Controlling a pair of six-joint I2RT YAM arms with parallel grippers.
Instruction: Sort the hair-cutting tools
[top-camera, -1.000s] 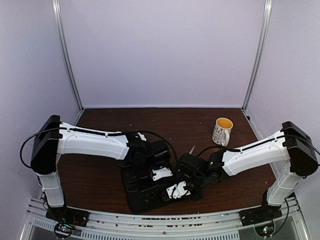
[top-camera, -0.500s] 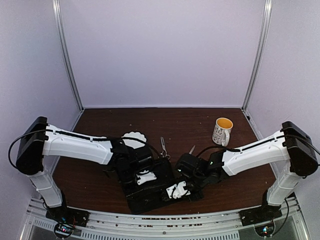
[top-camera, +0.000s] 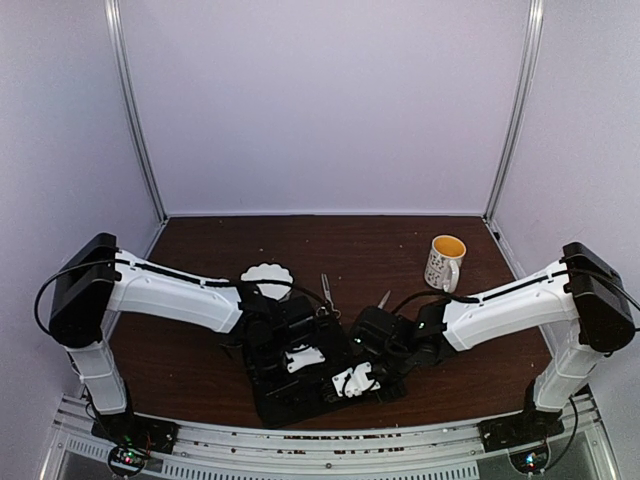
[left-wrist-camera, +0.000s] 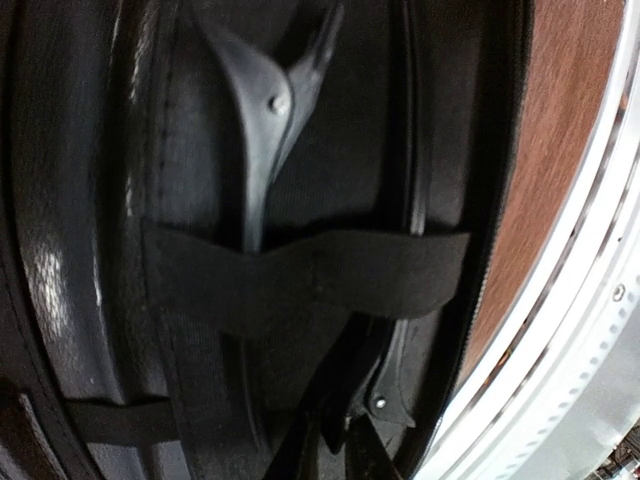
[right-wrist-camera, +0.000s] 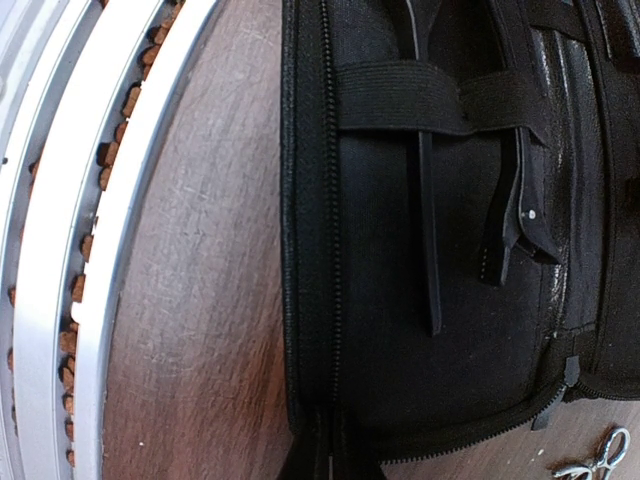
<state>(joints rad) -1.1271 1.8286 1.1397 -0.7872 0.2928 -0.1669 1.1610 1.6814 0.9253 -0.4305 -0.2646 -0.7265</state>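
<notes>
Hair clip (left-wrist-camera: 262, 135) in case (top-camera: 285, 400); left arm (top-camera: 175, 292) stretched low above.

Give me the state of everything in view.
Case, open, lying flat.
Clip, tucked under a strap.
Scissors, loose on the table beyond the case.
Mug, upright.
Bowl, upright.
Right gripper, shut.
Left gripper, unclear.

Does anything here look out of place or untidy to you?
Yes. A pair of silver scissors lies loose on the table beyond the black case, while a dark clip is tucked under an elastic strap inside. Also, small brown crumbs sit in the groove of the metal rail at the near edge.
</notes>
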